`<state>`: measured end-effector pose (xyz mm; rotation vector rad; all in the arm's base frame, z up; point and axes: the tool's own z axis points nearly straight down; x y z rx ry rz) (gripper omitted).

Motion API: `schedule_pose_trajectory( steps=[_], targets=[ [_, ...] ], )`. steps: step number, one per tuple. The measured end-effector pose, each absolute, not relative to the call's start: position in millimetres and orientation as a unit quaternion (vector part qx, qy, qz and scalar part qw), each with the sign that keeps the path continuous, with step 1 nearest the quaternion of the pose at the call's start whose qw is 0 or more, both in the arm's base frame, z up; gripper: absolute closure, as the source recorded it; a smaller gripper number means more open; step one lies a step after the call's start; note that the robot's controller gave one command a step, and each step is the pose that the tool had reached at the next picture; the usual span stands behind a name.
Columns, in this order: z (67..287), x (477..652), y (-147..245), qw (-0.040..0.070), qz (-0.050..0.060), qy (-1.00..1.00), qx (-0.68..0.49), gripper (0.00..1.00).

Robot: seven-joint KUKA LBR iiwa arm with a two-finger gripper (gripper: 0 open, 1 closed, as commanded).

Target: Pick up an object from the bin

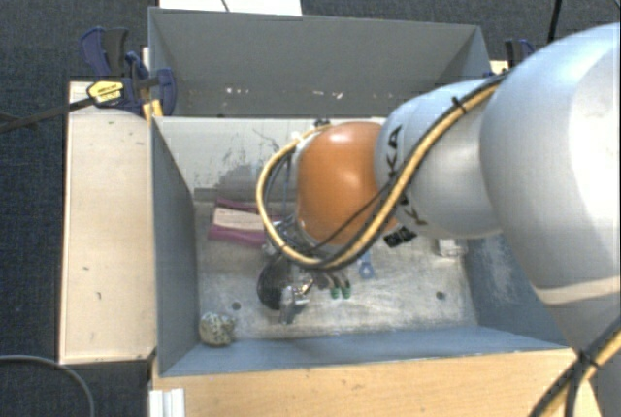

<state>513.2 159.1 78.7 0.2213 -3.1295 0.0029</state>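
Note:
My gripper [292,301] is low in the bin's front middle, just under the arm's orange cover and close to the floor. A dark round thing [269,287] lies against its left side; I cannot tell whether they touch. Small green-tipped pieces [340,291] lie just to its right, with a small blue piece [366,268] beyond them. A speckled, stone-like lump [217,329] rests in the front left corner, apart from the gripper. A flat pink and purple thing [238,222] lies to the left, farther back.
The arm and its cables cover the bin's middle and right side. A small white thing [448,250] shows at the right, by the arm. Bare bin floor lies along the front, to the right of the gripper.

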Motion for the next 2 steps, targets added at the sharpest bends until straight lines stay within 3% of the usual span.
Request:
schedule_pose_trajectory(
  steps=[1, 2],
  targets=[
    [83.2, 514.3, 161.6, -0.001, -0.001, -0.998, 0.069, 1.0],
    [229.2, 488.7, 141.2, -0.004, -0.001, -0.996, 0.094, 1.0]
  ],
)
